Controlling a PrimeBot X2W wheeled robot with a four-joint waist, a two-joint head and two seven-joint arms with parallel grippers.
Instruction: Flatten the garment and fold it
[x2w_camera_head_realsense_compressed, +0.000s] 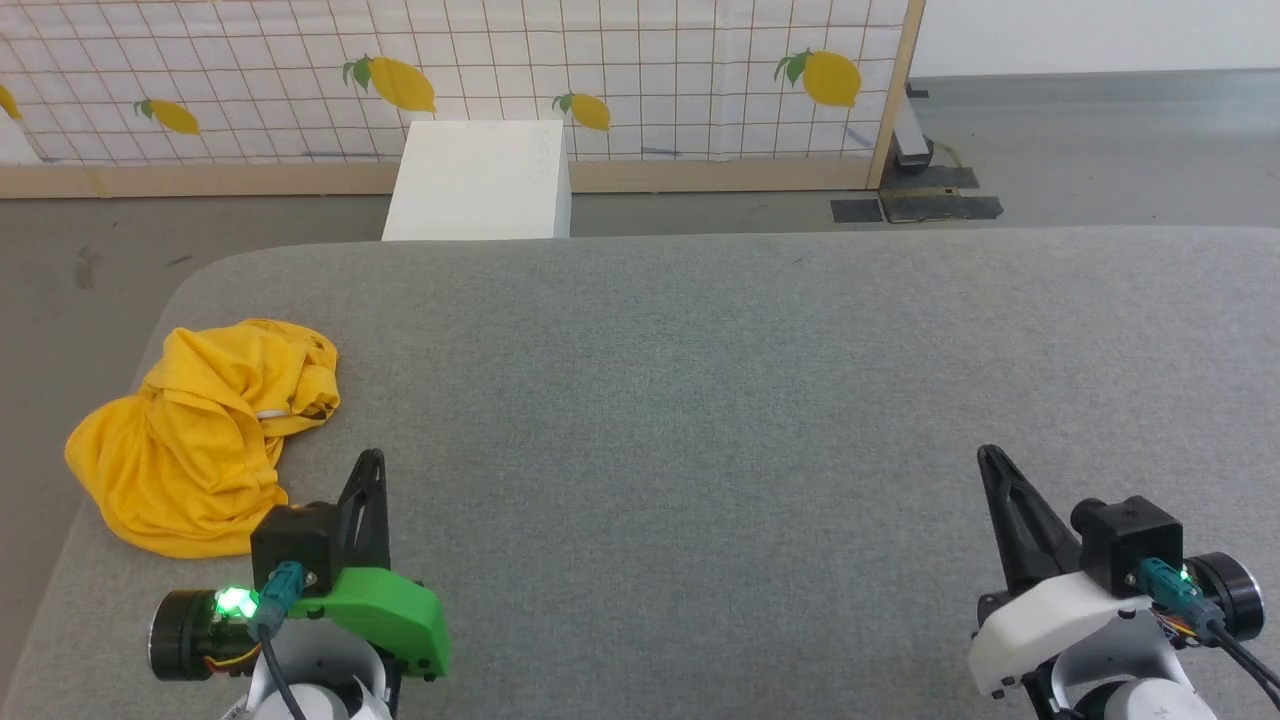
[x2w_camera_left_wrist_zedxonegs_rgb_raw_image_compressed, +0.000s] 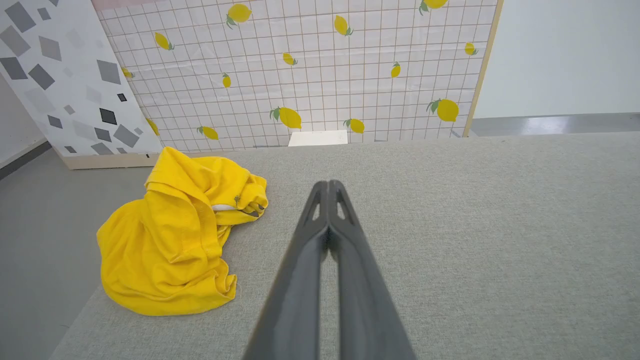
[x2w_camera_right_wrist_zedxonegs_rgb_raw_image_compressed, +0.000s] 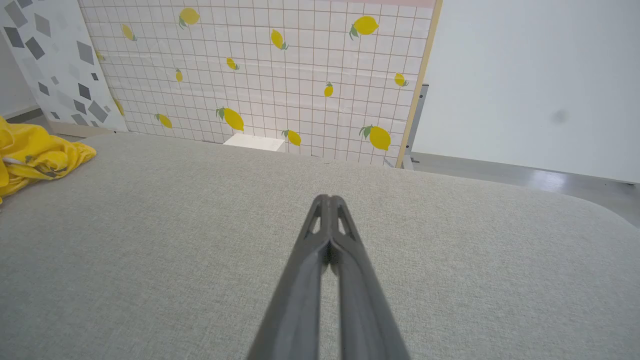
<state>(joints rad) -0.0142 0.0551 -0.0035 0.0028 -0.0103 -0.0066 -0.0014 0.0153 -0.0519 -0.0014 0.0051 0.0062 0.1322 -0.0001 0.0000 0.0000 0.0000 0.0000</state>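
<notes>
The garment (x2w_camera_head_realsense_compressed: 205, 430) is a bright yellow T-shirt lying crumpled in a heap at the left edge of the grey padded table (x2w_camera_head_realsense_compressed: 700, 400). The left wrist view has the garment (x2w_camera_left_wrist_zedxonegs_rgb_raw_image_compressed: 175, 240) left of the fingers, and the right wrist view catches a corner of the garment (x2w_camera_right_wrist_zedxonegs_rgb_raw_image_compressed: 35, 152) at its far left. My left gripper (x2w_camera_head_realsense_compressed: 372, 460) is shut and empty, just right of the heap and apart from it; its tips (x2w_camera_left_wrist_zedxonegs_rgb_raw_image_compressed: 328, 184) are pressed together. Far to the right, my right gripper (x2w_camera_head_realsense_compressed: 988, 455) is shut and empty over bare table, tips together (x2w_camera_right_wrist_zedxonegs_rgb_raw_image_compressed: 327, 198).
A white box (x2w_camera_head_realsense_compressed: 480, 180) stands on the floor beyond the table's far edge. Behind it runs a lemon-print gridded panel (x2w_camera_head_realsense_compressed: 600, 70) with a wooden frame. The table's left edge lies right under the garment, with grey floor (x2w_camera_head_realsense_compressed: 70, 270) beyond.
</notes>
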